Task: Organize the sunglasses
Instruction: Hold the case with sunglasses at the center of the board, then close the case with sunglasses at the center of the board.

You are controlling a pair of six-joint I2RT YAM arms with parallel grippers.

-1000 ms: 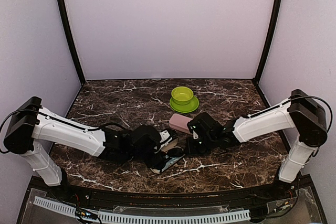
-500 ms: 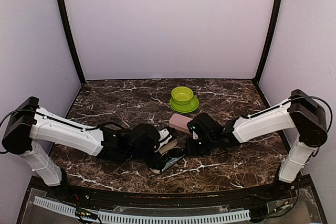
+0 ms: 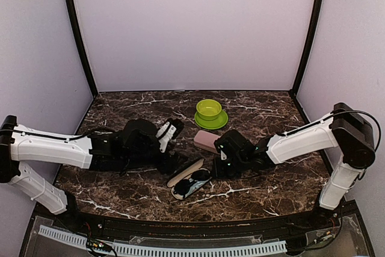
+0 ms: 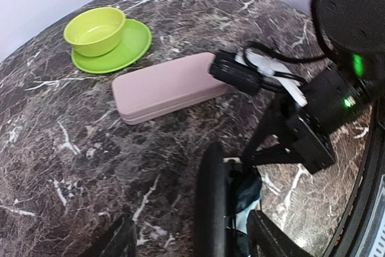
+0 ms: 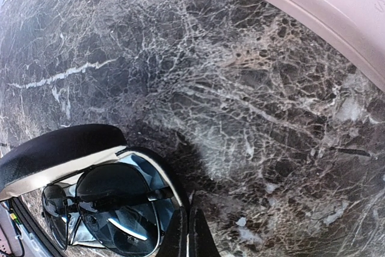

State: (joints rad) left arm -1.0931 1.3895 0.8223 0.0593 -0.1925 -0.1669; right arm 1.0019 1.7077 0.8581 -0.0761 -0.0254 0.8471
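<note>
1. Bench [image 3: 120, 106]: dark marble. Everything sits in its middle strip, from 12 down to 6 o'clock.
2. Left fingers [image 3: 170, 129]: spread apart and holding nothing. They hang over the bench at 10 o'clock of the black case [image 3: 190, 180], clear of it.
3. Right fingers [image 5: 186, 233]: pressed together with nothing between them, low at the case rim on its 3 o'clock side. Touching or just beside, can't tell.
4. Pink case [image 4: 165, 88]: closed and flat, near the black case at its 1 o'clock.
5. Black case: open at the bench's 6 o'clock, lid [image 3: 184, 172] tipped back toward 10 o'clock.
6. Bowl [image 3: 209, 109] on plate [image 3: 219, 122]: 12 o'clock, well apart from the cases.
7. Sunglasses [image 5: 114, 200]: black pair, folded, lying inside the open case. No red pair visible in any view.
8. Risks:
   - The lid is unsupported. It could drop half shut or pinch a temple if pushed off-centre.
   - The right fingers pressing the rim could skid the case toward the near edge, since the marble looks slick.
   - The left arm coming in low could knock the pink case.
</note>
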